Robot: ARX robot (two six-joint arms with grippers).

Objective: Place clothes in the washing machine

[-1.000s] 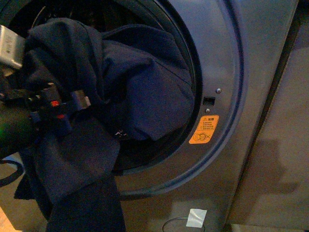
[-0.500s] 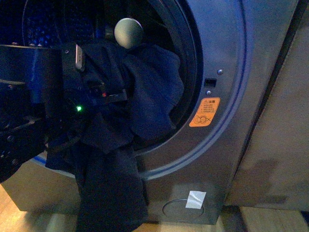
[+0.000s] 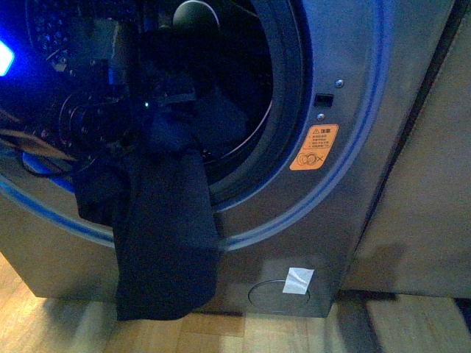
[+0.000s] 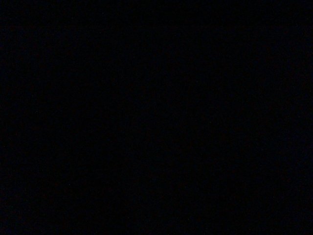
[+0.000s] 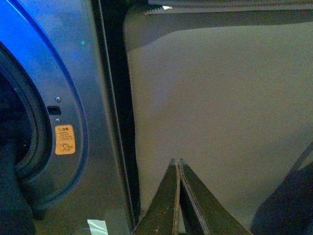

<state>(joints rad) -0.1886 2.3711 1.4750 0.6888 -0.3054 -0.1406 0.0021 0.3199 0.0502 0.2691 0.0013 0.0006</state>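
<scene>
The washing machine [image 3: 346, 95] fills the front view, its round black-rimmed porthole [image 3: 283, 110] open. The dark navy clothes [image 3: 165, 235] lie partly in the drum, and a long limp part hangs over the lower rim down the front panel. My left arm [image 3: 110, 51] reaches into the dark drum, shut on the clothes; its fingers are lost in the shadow. The left wrist view is dark. My right gripper [image 5: 177, 162] is shut and empty, facing a pale panel [image 5: 220, 98] beside the washing machine [image 5: 73, 73].
An orange sticker [image 3: 313, 146] sits right of the porthole. A blue light [image 3: 6, 55] glows in the drum. A white tape patch [image 3: 298, 280] marks the round cover low on the front. A pale cabinet side [image 3: 427, 184] stands right, above wooden floor [image 3: 294, 334].
My left arm has pushed deeper into the drum with the clothes. The bundle that bulged out of the opening now sits further in, with one long part still hanging outside.
</scene>
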